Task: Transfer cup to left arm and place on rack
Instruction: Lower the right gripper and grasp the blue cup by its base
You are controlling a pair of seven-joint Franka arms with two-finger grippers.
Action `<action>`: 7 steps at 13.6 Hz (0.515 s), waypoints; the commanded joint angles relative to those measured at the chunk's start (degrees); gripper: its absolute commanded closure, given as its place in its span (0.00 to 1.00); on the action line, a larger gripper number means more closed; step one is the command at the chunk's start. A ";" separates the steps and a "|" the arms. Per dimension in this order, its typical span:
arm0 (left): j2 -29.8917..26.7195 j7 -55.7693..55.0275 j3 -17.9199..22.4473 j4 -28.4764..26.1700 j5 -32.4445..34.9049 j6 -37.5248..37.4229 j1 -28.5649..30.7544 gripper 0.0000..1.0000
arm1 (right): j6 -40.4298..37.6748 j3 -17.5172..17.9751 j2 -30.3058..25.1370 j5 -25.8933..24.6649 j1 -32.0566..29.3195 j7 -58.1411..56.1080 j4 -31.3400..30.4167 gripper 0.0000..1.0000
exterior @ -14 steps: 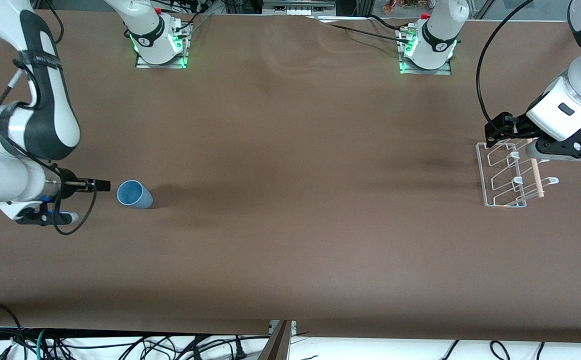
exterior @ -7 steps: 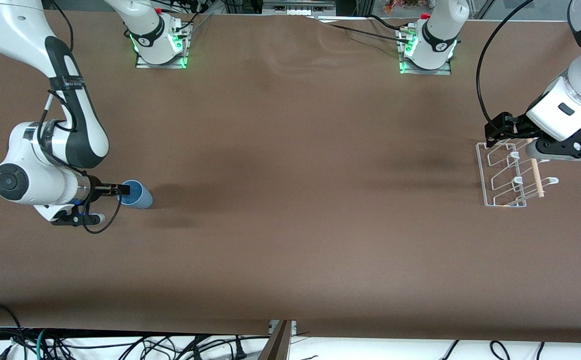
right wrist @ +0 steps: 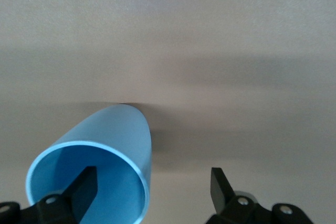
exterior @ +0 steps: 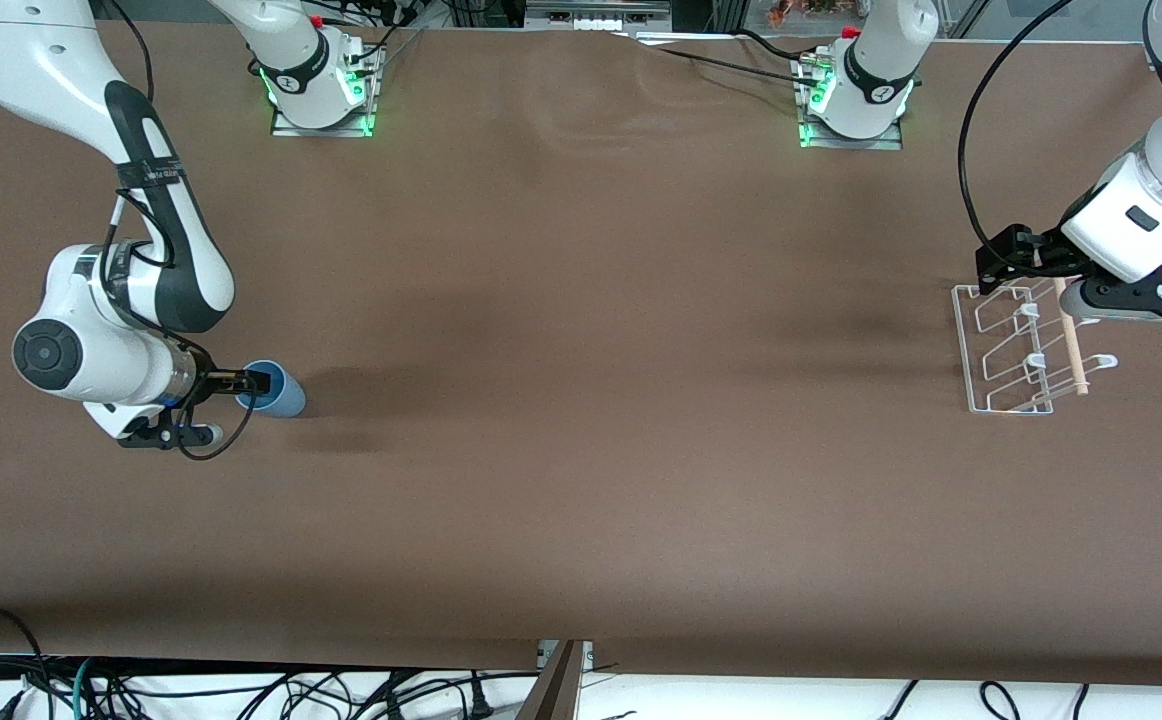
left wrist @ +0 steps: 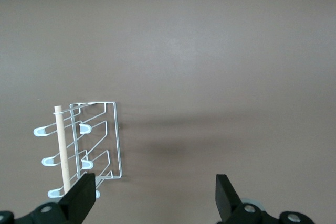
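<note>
Here the cup stands upright on the tabletop at the right arm's end, its rim straddled by the spread fingers of the right gripper; closing is called for next. The left gripper, fingers spread, waits over the rack.

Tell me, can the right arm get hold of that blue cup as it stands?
Probably yes. The right hand is open at the blue cup, with one finger inside the rim and the other outside the wall. Nothing else stands near the cup on the table.
</note>
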 commanded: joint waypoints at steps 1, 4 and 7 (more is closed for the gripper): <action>0.52 -0.40 -0.29 1.94 -0.09 -1.71 0.37 0.00 | 0.89 0.43 -1.16 -0.21 -0.15 -0.98 -1.64 0.74; 0.60 -0.49 -0.29 1.94 -0.18 -1.71 0.37 0.00 | 0.72 0.61 -1.16 -0.03 -0.06 -0.98 -1.03 1.00; 0.60 -0.49 -0.29 1.94 -0.18 -1.71 0.37 0.00 | 0.72 0.78 -1.07 0.41 -0.06 -0.98 0.46 1.00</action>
